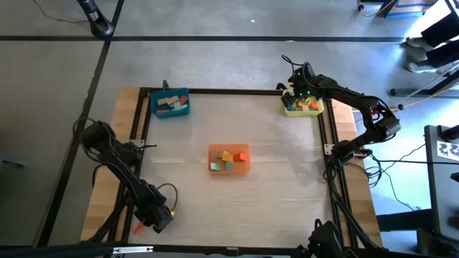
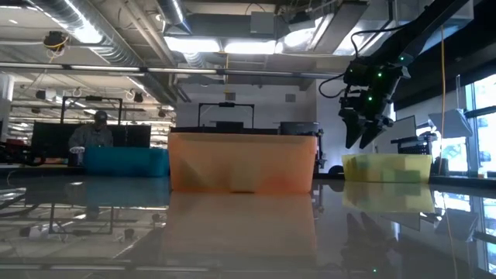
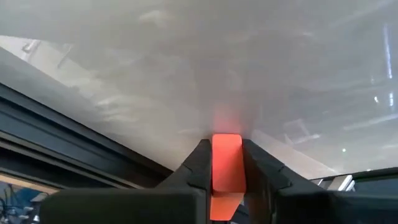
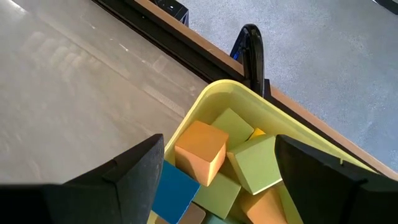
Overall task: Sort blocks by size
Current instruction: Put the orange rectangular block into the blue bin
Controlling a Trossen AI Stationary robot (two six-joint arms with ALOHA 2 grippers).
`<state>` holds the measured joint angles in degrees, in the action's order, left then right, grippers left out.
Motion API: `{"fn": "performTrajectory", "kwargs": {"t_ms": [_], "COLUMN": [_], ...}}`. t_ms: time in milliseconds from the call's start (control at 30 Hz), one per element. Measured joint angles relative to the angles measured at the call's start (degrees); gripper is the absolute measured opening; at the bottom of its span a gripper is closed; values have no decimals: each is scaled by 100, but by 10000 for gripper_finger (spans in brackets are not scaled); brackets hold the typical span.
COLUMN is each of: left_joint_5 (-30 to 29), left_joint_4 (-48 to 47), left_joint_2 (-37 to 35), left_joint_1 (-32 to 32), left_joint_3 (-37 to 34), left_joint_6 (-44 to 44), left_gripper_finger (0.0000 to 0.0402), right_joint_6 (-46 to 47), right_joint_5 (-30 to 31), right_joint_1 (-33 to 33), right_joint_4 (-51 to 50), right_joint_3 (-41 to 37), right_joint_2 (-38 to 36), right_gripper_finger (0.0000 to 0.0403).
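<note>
Wooden blocks lie in three trays: a blue tray (image 1: 171, 104) at the far left, an orange tray (image 1: 229, 159) in the middle, and a yellow tray (image 1: 302, 106) at the far right. My right gripper (image 1: 300, 92) hangs open and empty just above the yellow tray (image 2: 387, 167). In its wrist view (image 4: 217, 186) its fingers stand apart over an orange block (image 4: 200, 151), green blocks (image 4: 258, 163) and a blue one (image 4: 174, 190). My left gripper (image 1: 147, 222) rests at the table's near left corner, shut on an orange-red piece (image 3: 227, 165), seemingly a block. My left gripper pinches the orange-red piece by its two opposite sides (image 3: 214, 168) between its two fingers. The piece's end shows level with the fingertips. The fingers hide only part of it. I cannot tell whether it rests on the table.
A black frame rail (image 1: 326, 165) runs round the white table top, with wooden boards outside it. Open table surface lies between the three trays. In the low view the orange tray (image 2: 242, 163) stands in the middle and the blue tray (image 2: 124, 161) to its left. A person (image 2: 93, 133) sits far behind.
</note>
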<state>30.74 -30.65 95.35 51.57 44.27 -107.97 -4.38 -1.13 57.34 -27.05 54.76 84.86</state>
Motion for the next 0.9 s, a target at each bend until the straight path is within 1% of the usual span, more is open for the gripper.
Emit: {"fn": "performTrajectory", "kwargs": {"t_ms": [133,300,367,633,767,900], "left_joint_5": [-4,-9,-97,-943,-1360,-1786], "left_joint_4": [-50,-48,-35,-14,-51,-39], "left_joint_2": [-122,-357,-438,-922,-1177,-1448], "left_joint_1": [-157,-510,-669,-1469,-1930,-2442], "left_joint_3": [-16,63,121,268,271,273], "left_joint_6": [268,712,983,2251,3029,3917], "left_gripper_finger": [44,43,42,45,42,47], "right_joint_6": [0,0,0,0,0,0], "right_joint_5": [0,-2,-2,-2,-2,-2], "right_joint_1": [0,0,0,0,0,0], "right_joint_4": [-3,-4,-5,-7,-21,-24], "right_joint_3": [0,0,0,0,0,0], "right_joint_2": [0,0,0,0,0,0], "right_gripper_finger": [303,303,303,303,303,303]}}
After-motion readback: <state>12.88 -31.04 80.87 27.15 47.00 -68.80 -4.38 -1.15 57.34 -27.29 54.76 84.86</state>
